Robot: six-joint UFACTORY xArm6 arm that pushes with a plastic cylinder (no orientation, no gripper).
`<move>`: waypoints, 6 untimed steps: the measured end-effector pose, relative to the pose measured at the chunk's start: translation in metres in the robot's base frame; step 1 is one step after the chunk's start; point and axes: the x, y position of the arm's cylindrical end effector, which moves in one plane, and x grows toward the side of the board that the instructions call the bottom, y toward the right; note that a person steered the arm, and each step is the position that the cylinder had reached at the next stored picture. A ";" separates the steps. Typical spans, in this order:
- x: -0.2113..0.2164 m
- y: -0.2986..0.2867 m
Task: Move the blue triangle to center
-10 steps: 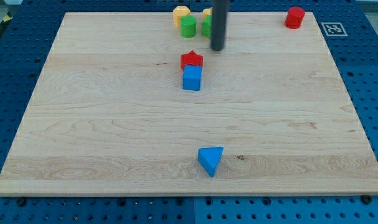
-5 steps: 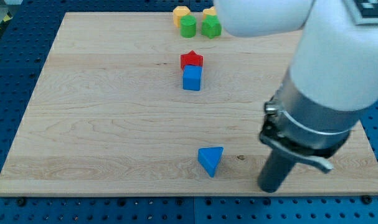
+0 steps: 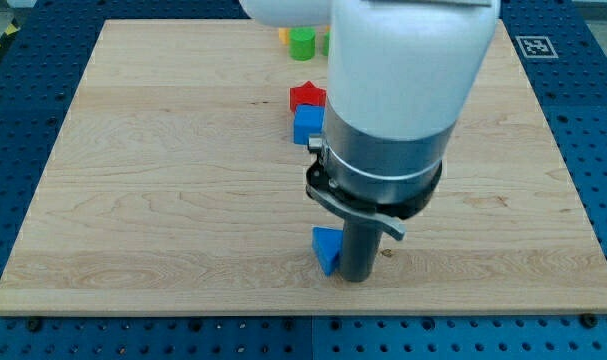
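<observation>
The blue triangle [image 3: 326, 248] lies near the view's bottom edge of the wooden board [image 3: 163, 190], a little right of the middle. My tip [image 3: 356, 278] stands right against the triangle's right side and hides part of it. The white and grey arm above it fills the view's centre and top.
A blue cube [image 3: 307, 125] sits near the board's centre with a red star [image 3: 306, 96] touching its top side. A green cylinder [image 3: 302, 42] and a yellow block [image 3: 284, 34] sit at the view's top edge, partly hidden by the arm.
My tip has swept from the board's top to the bottom right, then left against the blue triangle, which has shifted slightly left. The arm now covers the top-right blocks.
</observation>
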 end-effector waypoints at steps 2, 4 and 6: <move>0.019 -0.034; -0.004 -0.057; -0.023 -0.010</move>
